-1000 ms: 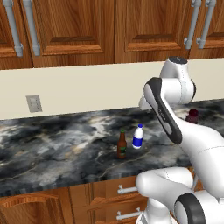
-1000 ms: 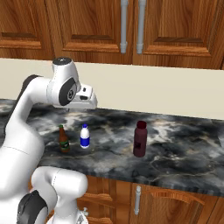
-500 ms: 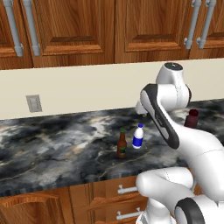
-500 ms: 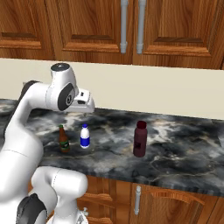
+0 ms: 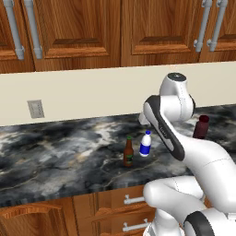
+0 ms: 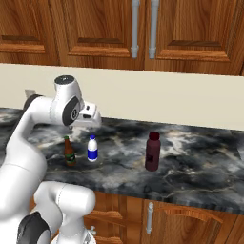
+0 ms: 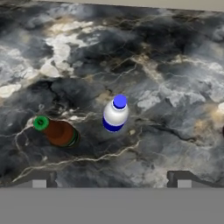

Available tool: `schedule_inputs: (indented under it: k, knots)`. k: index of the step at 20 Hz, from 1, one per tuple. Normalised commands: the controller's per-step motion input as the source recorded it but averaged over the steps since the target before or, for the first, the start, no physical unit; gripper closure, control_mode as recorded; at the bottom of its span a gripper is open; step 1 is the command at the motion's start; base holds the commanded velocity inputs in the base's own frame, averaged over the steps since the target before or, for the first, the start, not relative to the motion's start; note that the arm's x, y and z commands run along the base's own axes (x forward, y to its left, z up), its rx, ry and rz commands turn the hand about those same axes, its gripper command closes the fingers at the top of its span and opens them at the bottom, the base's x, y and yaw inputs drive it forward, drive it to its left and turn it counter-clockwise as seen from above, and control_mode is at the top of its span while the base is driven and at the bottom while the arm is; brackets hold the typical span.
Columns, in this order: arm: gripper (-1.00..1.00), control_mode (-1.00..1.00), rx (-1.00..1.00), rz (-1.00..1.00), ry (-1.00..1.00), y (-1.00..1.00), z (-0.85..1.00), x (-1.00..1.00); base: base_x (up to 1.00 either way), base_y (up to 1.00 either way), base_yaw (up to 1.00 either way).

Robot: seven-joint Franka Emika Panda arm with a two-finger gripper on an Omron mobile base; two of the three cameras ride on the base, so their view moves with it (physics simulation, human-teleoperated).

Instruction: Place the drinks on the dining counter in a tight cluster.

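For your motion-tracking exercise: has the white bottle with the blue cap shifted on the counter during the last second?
No. The white bottle stands just right of the brown beer bottle, on the same patch of marbled counter as before.

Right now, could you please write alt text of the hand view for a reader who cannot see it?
Seen from above, a small white bottle with a blue cap stands on a black-and-grey marbled counter, with a brown beer bottle close beside it. The two dark fingertips of the open gripper rise at the bottom edge, holding nothing.
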Motion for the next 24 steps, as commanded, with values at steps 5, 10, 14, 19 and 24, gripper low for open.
schedule_inputs:
  k: [5,10,14,19,24]
  knots:
    - [-1.00,-1.00,0.02,-0.08,0.00,0.00,-0.17,0.20,0.00,0.00,0.00]
    - [-1.00,-1.00,0.10,-0.08,0.00,-0.04,0.00,0.30,0.00,0.00,0.00]
    - [-1.00,-1.00,0.08,-0.02,0.00,-0.11,-0.11,0.08,0.00,0.00,0.00]
    - [-1.00,-1.00,0.00,0.00,0.00,0.00,-0.21,0.00,0.00,0.00,0.00]
    - [-1.00,-1.00,0.00,0.00,0.00,0.00,-0.30,0.01,0.00,0.00,0.00]
